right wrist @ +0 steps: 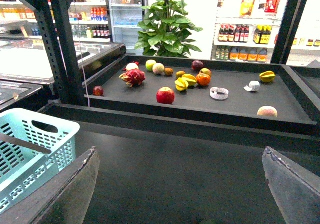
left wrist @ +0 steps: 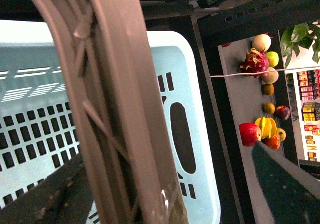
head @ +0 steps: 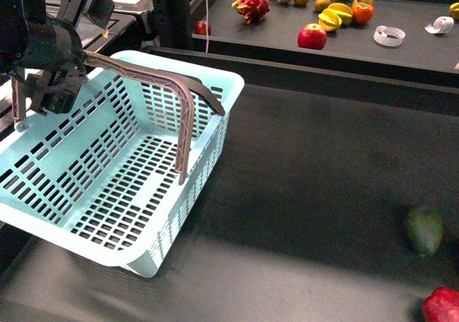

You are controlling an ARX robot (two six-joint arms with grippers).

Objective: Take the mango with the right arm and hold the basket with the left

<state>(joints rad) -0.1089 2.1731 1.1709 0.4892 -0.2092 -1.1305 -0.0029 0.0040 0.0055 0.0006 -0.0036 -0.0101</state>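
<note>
Basket (head: pixel 231 87) handle (head: pixel 154 77) between left jaws, grip unclear, right jaws spread wide, holding nothing

The front camera sat up high between the arms and looked down and ahead. It saw the aqua basket (head: pixel 136 193) on the dark table (head: pixel 308 193) and the fruit shelf (head: pixel 416 49) far behind.

The left wrist camera was very close to the basket handle (left wrist: pixel 115 109), so the brown bar filled much of its picture. Past it were the basket (left wrist: pixel 190 134) wall and the shelf, turned on its side.

The right wrist camera sat high over the table (right wrist: pixel 175 174) and looked straight across at the shelf (right wrist: pixel 210 107) and the shop behind it. A corner of the basket (right wrist: pixel 35 144) showed.

All three views shared the basket, the red apple (head: pixel 312 36) (left wrist: pixel 249 133) (right wrist: pixel 165 95) and the dragon fruit (head: pixel 252 5) (left wrist: pixel 255 63) (right wrist: pixel 133 77).
</note>
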